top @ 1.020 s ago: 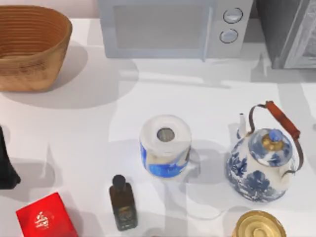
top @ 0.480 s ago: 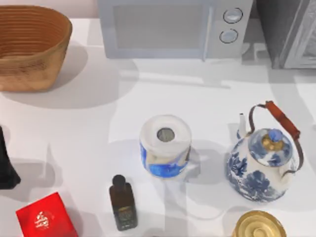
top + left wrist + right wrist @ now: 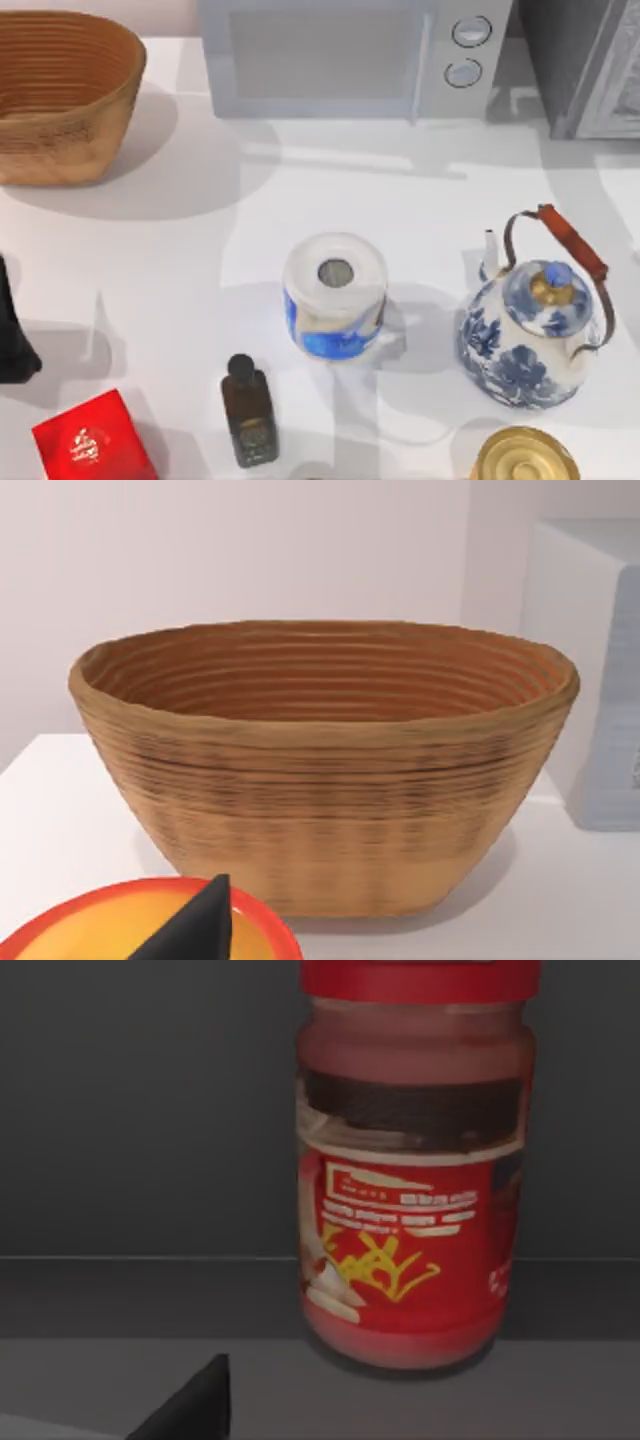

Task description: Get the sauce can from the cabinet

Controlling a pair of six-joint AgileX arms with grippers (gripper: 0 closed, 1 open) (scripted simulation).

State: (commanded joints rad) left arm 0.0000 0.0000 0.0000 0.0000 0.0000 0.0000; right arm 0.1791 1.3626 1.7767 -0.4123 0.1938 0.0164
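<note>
— What was seen in the top view?

— The cabinet (image 3: pixel 560 70) was seen at the table's far right corner, just beside the microwave (image 3: pixel 340 60), with its lighter panelled door (image 3: pixel 615 85) at the right edge. A wicker basket (image 3: pixel 65 95) was set at the far left. A blue-and-white can (image 3: pixel 335 295) stood mid-table, with a blue-and-white teapot (image 3: pixel 530 335) to its right and a gold-lidded tin (image 3: pixel 525 460) at the near edge. A dark bottle (image 3: pixel 250 410) and a red box (image 3: pixel 90 440) were placed near left. The left arm (image 3: pixel 10 340) was parked at the left edge.

— And in the left wrist view?

— The basket was faced, upright on the table. The state of the left gripper (image 3: pixel 195 925) could not be told.

— Where was the sauce can found?

— In the right wrist view, the sauce can (image 3: pixel 415 1160) was shown upright on the cabinet's dark shelf, before its back wall. It was placed close ahead of the right gripper (image 3: pixel 190 1405), apart from it and untouched. Whether that gripper was spread or closed could not be told.
</note>
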